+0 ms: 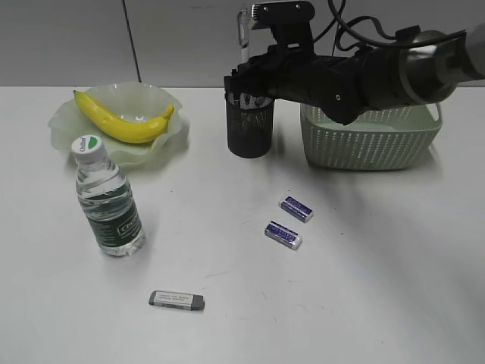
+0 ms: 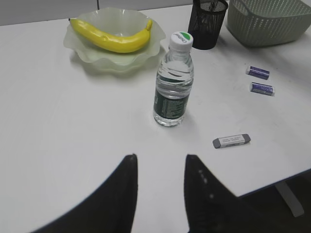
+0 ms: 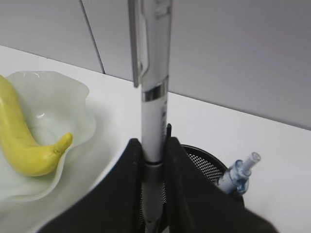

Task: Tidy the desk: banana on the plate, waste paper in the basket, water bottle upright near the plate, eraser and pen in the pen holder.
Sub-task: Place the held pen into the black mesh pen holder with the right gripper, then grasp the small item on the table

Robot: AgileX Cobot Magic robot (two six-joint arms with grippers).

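My right gripper (image 3: 154, 143) is shut on a silver pen (image 3: 154, 97), held upright with its lower end inside the black mesh pen holder (image 1: 249, 129). The banana (image 1: 125, 121) lies on the wavy green plate (image 1: 170, 140). In front of the plate the water bottle (image 1: 110, 205) stands upright. Two purple-sleeved erasers (image 1: 296, 208) (image 1: 283, 234) and a grey one (image 1: 176, 300) lie on the desk (image 1: 379, 265). The green basket (image 1: 371, 140) sits right of the holder. No waste paper shows. My left gripper (image 2: 160, 158) hangs open and empty over bare desk, short of the bottle (image 2: 173, 82).
A clear blue pen (image 3: 238, 177) leans inside the pen holder (image 3: 204, 162). My right arm (image 1: 379, 72) reaches across above the basket. A grey wall runs behind the desk. In the left wrist view the desk's near edge (image 2: 272, 182) shows at the lower right.
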